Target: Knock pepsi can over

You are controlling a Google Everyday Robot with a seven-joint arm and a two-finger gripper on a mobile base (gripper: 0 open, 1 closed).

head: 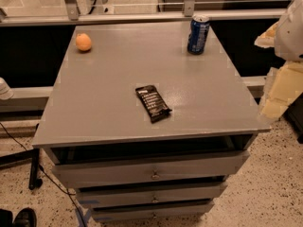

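Camera view is showing the pepsi can standing upright near the far right corner of the grey tabletop, its silver rim facing up, so the knock-over is not yet done. The robot's gripper, a pale cream shape, is hanging just off the tabletop's right edge, nearer than the can and well apart from it. It is open, and it is not holding the can. An orange is sitting at the far left corner, well apart from the can, while a black snack bar is lying flat around the middle, toward the near edge. Neither is lying between the gripper and the can. Judging by the scene, the whole job is still waiting: the gripper would need to be travelling toward the far side and in over the tabletop, then pushing sideways against the can's upper wall until it is tipping onto its side. Three drawers are sitting stacked below the tabletop.
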